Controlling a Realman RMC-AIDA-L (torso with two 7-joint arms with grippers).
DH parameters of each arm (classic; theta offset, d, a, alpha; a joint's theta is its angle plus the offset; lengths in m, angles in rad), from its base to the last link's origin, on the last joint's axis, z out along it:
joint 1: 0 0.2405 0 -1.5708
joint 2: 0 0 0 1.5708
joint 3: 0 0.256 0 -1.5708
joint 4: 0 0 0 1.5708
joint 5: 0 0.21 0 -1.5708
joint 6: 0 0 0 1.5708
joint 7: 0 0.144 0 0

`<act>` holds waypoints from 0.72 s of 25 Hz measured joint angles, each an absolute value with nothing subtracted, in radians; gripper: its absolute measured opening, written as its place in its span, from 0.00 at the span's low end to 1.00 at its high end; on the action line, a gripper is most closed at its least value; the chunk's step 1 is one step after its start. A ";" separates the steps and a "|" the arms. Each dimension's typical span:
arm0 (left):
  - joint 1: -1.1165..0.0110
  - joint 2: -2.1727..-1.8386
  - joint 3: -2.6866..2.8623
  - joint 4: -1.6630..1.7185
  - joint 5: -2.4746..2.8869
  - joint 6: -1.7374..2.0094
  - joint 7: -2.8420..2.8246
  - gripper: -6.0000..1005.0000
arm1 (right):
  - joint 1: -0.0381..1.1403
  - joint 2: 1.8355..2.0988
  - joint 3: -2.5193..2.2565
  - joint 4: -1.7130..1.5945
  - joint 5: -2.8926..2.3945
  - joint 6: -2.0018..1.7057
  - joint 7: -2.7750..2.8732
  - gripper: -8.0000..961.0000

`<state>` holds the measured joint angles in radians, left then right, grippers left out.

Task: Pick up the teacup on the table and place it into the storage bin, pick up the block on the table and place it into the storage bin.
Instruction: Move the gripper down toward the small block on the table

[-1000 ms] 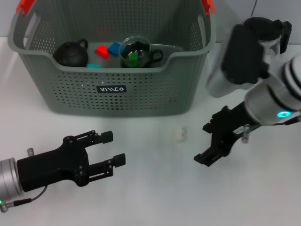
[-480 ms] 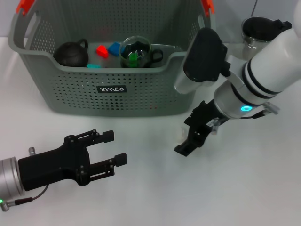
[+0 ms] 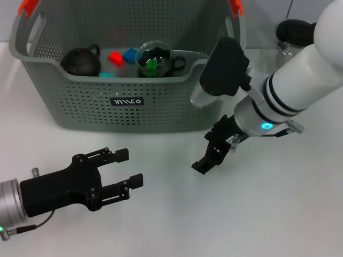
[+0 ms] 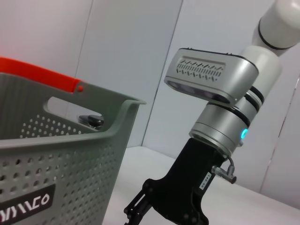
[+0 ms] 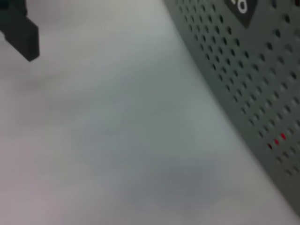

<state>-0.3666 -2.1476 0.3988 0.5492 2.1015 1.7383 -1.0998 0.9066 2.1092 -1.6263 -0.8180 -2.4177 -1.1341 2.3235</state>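
Note:
The grey-green storage bin [image 3: 161, 101] stands at the back of the table. Inside it sit a glass teacup [image 3: 154, 60] with a green piece in it, a black round pot [image 3: 80, 61], and red, blue and teal blocks. My right gripper [image 3: 208, 152] is down at the table just in front of the bin's right corner, jaws open. The block on the table is hidden behind its fingers. The left wrist view shows that gripper [image 4: 140, 213] beside the bin wall [image 4: 56, 154]. My left gripper [image 3: 127, 170] rests open and empty at the front left.
A glass jug [image 3: 292, 32] with a dark rim stands at the back right, behind my right arm. The right wrist view shows bare white table and the perforated bin wall [image 5: 243, 70] close by. White tabletop lies between the two grippers.
My right arm has swung left and lowered to the spot where a small white block lay, now covering it. The left arm has not moved.

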 joint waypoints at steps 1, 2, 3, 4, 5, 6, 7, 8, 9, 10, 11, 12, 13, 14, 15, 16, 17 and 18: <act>-0.366 -2.148 0.399 0.549 2.102 1.735 -1.100 0.72 | 0.905 2.109 -1.635 -0.815 -2.414 -1.126 2.323 0.93; -0.366 -2.148 0.399 0.549 2.102 1.733 -1.100 0.72 | 0.904 2.109 -1.642 -0.810 -2.411 -1.117 2.323 0.93; -0.365 -2.148 0.399 0.549 2.102 1.732 -1.100 0.72 | 0.904 2.109 -1.648 -0.806 -2.408 -1.109 2.323 0.93; -0.365 -2.148 0.399 0.548 2.102 1.732 -1.100 0.72 | 0.903 2.110 -1.655 -0.799 -2.403 -1.098 2.323 0.93; -0.365 -2.148 0.399 0.548 2.102 1.732 -1.100 0.72 | 0.903 2.110 -1.661 -0.791 -2.398 -1.087 2.323 0.93; -0.365 -2.148 0.399 0.548 2.102 1.732 -1.100 0.72 | 0.903 2.110 -1.666 -0.785 -2.395 -1.079 2.323 0.93; -0.365 -2.148 0.399 0.548 2.102 1.732 -1.100 0.72 | 0.903 2.110 -1.671 -0.782 -2.393 -1.073 2.323 0.93; -0.365 -2.148 0.399 0.548 2.102 1.732 -1.100 0.72 | 0.903 2.111 -1.675 -0.779 -2.392 -1.067 2.322 0.93; -0.365 -2.148 0.399 0.548 2.102 1.731 -1.100 0.72 | 0.903 2.111 -1.678 -0.778 -2.391 -1.063 2.323 0.93; -0.365 -2.148 0.399 0.548 2.102 1.731 -1.100 0.72 | 0.903 2.111 -1.681 -0.778 -2.391 -1.057 2.323 0.93; -0.365 -2.148 0.399 0.548 2.102 1.731 -1.100 0.72 | 0.903 2.111 -1.683 -0.778 -2.391 -1.052 2.323 0.93; -0.365 -2.148 0.399 0.548 2.102 1.730 -1.100 0.72 | 0.903 2.111 -1.686 -0.778 -2.391 -1.048 2.323 0.92; -0.365 -2.148 0.399 0.548 2.102 1.730 -1.100 0.72 | 0.903 2.111 -1.689 -0.778 -2.391 -1.045 2.323 0.92; -0.365 -2.148 0.399 0.548 2.102 1.730 -1.100 0.72 | 0.902 2.111 -1.692 -0.778 -2.391 -1.042 2.323 0.92; -0.366 -2.148 0.399 0.548 2.102 1.730 -1.100 0.72 | 0.902 2.111 -1.694 -0.778 -2.391 -1.042 2.322 0.92; -0.366 -2.148 0.399 0.548 2.102 1.730 -1.100 0.72 | 0.902 2.111 -1.696 -0.778 -2.390 -1.043 2.322 0.92; -0.366 -2.148 0.399 0.548 2.102 1.730 -1.100 0.72 | 0.902 2.111 -1.699 -0.778 -2.387 -1.047 2.322 0.92; -0.366 -2.148 0.399 0.548 2.102 1.730 -1.100 0.72 | 0.903 2.111 -1.700 -0.778 -2.384 -1.054 2.322 0.92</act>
<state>-0.3660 -2.1476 0.3988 0.5475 2.1015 1.7299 -1.0998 0.9031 2.1108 -1.6999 -0.7778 -2.3838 -1.0543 2.3222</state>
